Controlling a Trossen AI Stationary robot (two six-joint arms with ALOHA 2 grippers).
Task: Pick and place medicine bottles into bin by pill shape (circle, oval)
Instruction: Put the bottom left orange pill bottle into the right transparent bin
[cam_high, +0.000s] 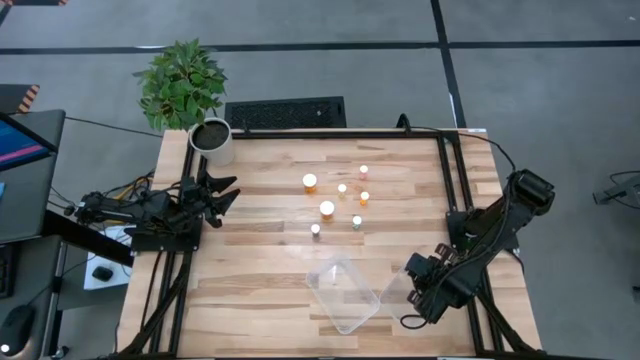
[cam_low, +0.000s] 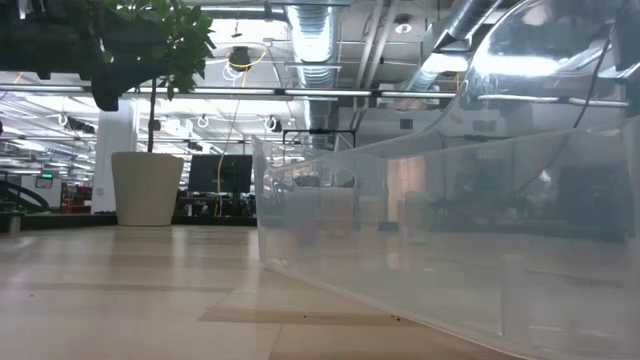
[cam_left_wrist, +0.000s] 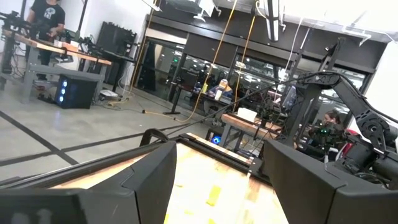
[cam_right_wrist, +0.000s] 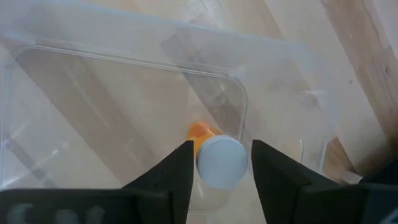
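Note:
Several small medicine bottles with white caps stand on the wooden table: two larger ones (cam_high: 310, 182) (cam_high: 327, 208) and smaller ones around (cam_high: 356, 221). My right gripper (cam_high: 415, 285) (cam_right_wrist: 221, 171) hangs over the right-hand clear bin (cam_high: 393, 293) and is shut on an orange bottle with a white cap (cam_right_wrist: 219, 162). My left gripper (cam_high: 228, 192) (cam_left_wrist: 217, 186) is open and empty at the table's left edge, clear of the bottles. My right gripper pinches the bottle's white cap (cam_right_wrist: 219, 163) between its two fingers (cam_right_wrist: 181, 169), coming from above and pointing down. The orange body (cam_right_wrist: 200, 132) hangs below the cap, tilted, over the clear bin's floor (cam_right_wrist: 124, 99). I cannot tell whether its base touches the floor.
A second clear bin (cam_high: 343, 293) lies just left of the first; its wall fills the right of the low view (cam_low: 450, 230). A white plant pot (cam_high: 212, 140) (cam_low: 147, 188) stands at the far left corner. Black frame rails (cam_high: 455, 180) run along the table's edges.

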